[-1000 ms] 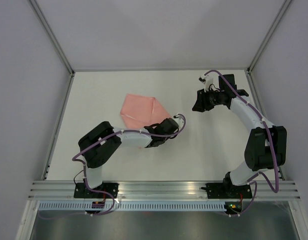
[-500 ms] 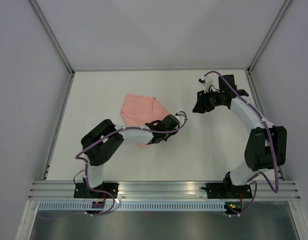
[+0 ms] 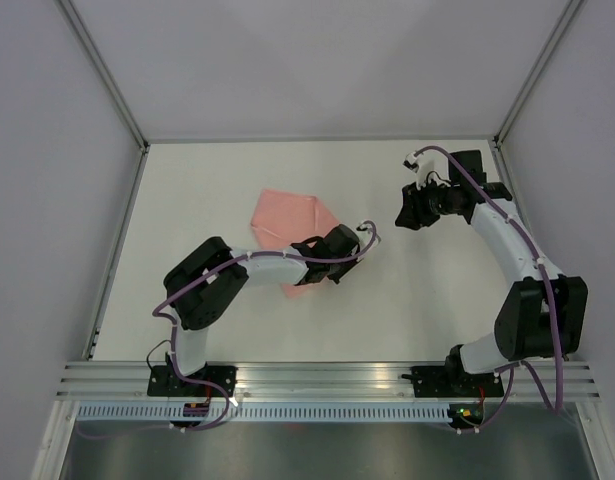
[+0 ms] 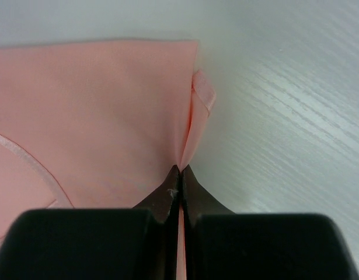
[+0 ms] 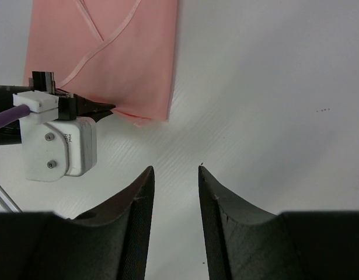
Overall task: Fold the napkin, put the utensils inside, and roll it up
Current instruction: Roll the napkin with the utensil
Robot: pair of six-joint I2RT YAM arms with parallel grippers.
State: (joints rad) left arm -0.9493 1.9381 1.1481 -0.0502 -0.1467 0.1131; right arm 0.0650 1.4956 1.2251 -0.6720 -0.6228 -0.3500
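Note:
The salmon-pink napkin [image 3: 292, 212] lies folded on the white table, left of centre. It also shows in the left wrist view [image 4: 97, 116] and the right wrist view [image 5: 126, 58]. My left gripper [image 3: 329, 240] [image 4: 180, 169] is shut on the napkin's right-hand edge near a corner, and a thin fold of cloth rises from between the fingertips. The right wrist view shows the left gripper [image 5: 106, 108] pinching that edge. My right gripper [image 3: 405, 212] [image 5: 175, 170] hovers open to the right of the napkin, over bare table, holding nothing. The utensils are out of view.
The white table [image 3: 187, 180] is enclosed by pale walls with metal posts at the back corners. An aluminium rail [image 3: 327, 378] runs along the near edge, where both arm bases are bolted. The left forearm lies across the napkin's near part.
My left gripper closed on the napkin's edge and shifted a little to the right, pulling the cloth with it. The right arm drew back slightly to the right, still open.

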